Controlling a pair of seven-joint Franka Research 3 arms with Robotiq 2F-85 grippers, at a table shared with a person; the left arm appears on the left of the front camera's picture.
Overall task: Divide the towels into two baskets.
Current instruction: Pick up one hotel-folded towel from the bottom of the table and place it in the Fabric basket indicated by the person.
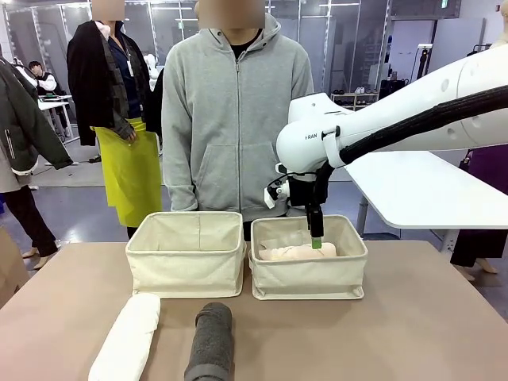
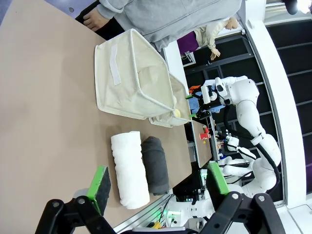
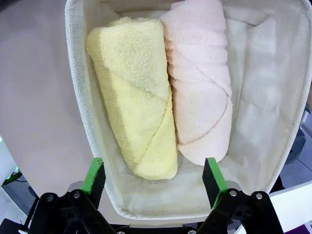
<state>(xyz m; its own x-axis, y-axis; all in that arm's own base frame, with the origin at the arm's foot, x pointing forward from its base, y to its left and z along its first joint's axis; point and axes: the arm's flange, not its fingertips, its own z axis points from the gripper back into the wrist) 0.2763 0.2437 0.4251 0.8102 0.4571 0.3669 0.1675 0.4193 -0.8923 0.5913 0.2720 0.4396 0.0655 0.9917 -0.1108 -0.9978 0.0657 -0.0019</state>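
Two cream baskets stand side by side at the table's middle. The left basket (image 1: 186, 255) (image 2: 131, 78) holds nothing I can see. In the right basket (image 1: 309, 274) (image 3: 273, 97) a pale yellow towel (image 3: 136, 102) and a pale pink towel (image 1: 298, 252) (image 3: 200, 83) lie next to each other. My right gripper (image 1: 316, 238) (image 3: 153, 178) hangs open just above them, holding nothing. A white towel (image 1: 127, 337) (image 2: 129, 168) and a dark grey towel (image 1: 210, 341) (image 2: 156, 165) lie on the table near the front edge. My left gripper (image 2: 158, 183) is open above the table, short of these two rolls.
A person in a grey hoodie (image 1: 236, 119) stands at the far side, right behind the baskets. The brown table (image 1: 429, 333) has bare room to the right and left of the baskets. A white table (image 1: 421, 190) stands behind at the right.
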